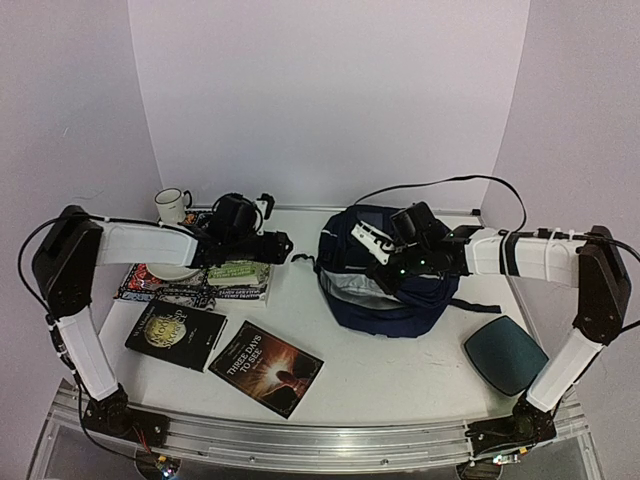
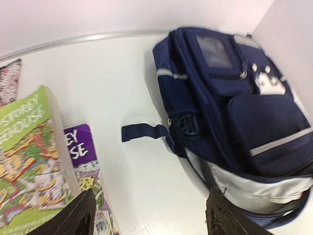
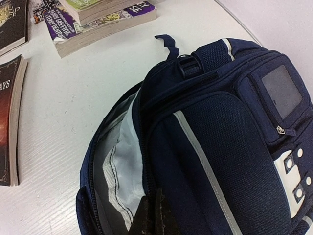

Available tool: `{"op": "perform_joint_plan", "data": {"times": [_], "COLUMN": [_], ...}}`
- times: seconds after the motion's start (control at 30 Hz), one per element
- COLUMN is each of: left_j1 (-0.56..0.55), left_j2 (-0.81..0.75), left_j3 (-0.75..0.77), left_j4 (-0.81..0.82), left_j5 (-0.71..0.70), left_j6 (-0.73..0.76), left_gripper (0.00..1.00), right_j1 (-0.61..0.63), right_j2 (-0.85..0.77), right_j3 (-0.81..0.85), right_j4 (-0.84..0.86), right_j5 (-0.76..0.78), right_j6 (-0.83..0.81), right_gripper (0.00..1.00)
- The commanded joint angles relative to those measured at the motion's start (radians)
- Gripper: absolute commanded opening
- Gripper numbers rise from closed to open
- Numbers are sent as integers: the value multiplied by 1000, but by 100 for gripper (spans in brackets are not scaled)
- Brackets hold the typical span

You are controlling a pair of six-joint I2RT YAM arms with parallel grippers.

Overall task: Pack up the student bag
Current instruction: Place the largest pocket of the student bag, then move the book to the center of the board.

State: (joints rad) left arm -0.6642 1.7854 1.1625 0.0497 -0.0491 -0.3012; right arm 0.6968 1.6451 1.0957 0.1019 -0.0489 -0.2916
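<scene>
The student bag point(image 1: 410, 300), navy with white piping, lies at the right centre with its main opening unzipped, showing grey lining point(image 3: 120, 161). My right gripper point(image 1: 388, 266) is over the bag; in the right wrist view its fingers point(image 3: 156, 215) are pressed together on the zip edge of the bag's upper flap point(image 3: 220, 147). My left gripper point(image 1: 283, 244) is open and empty over bare table, between the stack of books point(image 2: 29, 156) and the bag point(image 2: 234, 112). One finger point(image 2: 73, 220) is by the books, the other near the bag's lining. The bag's loose strap point(image 2: 144, 132) lies ahead of it.
A stack of books point(image 1: 235, 275) lies at the left with a plate point(image 1: 175, 271) beside it and a mug point(image 1: 172, 205) behind. A black book point(image 1: 177, 333) and the book "Three Days to See" point(image 1: 265, 368) lie in front. A teal pouch point(image 1: 505, 352) lies at the front right.
</scene>
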Motion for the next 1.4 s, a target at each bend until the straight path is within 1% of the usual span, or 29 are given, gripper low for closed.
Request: {"op": "perform_joint_plan", "data": {"times": [0.0, 0.1, 0.27, 0.37, 0.47, 0.53, 0.6, 0.73, 0.87, 0.93, 1.07, 1.17, 1.37], "left_j1": [8, 36, 108, 120, 119, 119, 119, 120, 115, 99, 20, -62, -155], "left_j2": [-133, -177, -230, -269, -306, -326, -341, -385, -459, -500, -552, -562, -583], "left_j3": [-50, -93, -163, -220, -286, -306, -313, -372, -459, -486, -514, -529, -587], "left_j4": [-107, -166, -231, -259, -264, -278, -303, -330, -337, -347, -382, -417, -423], "left_j5": [-77, -78, -16, 35, 101, 96, 88, 189, 272, 293, 289, 239, 208], "left_j6": [-69, -112, -186, -238, -272, -279, -283, -334, -395, -420, -470, -522, -611], "left_gripper": [84, 89, 93, 93, 95, 97, 98, 98, 97, 96, 93, 90, 78], "right_j1": [-6, -6, -4, 8, 32, 49, 66, 115, 174, 202, 239, 263, 302], "right_j2": [2, 13, -3, -29, -41, -40, -35, -7, 52, 99, 197, 277, 396], "right_j3": [-30, -38, -49, -58, -51, -42, -36, -19, -3, 16, 69, 121, 208], "right_j4": [26, 27, 24, 17, -4, -17, -21, -25, -22, -22, -24, -24, -24], "right_j5": [12, 13, -28, -54, -80, -92, -111, -178, -224, -247, -293, -333, -403], "right_j6": [66, 99, 159, 202, 230, 260, 313, 434, 492, 506, 524, 532, 540], "right_gripper": [5, 15, 40, 57, 69, 74, 77, 81, 83, 83, 83, 81, 75]}}
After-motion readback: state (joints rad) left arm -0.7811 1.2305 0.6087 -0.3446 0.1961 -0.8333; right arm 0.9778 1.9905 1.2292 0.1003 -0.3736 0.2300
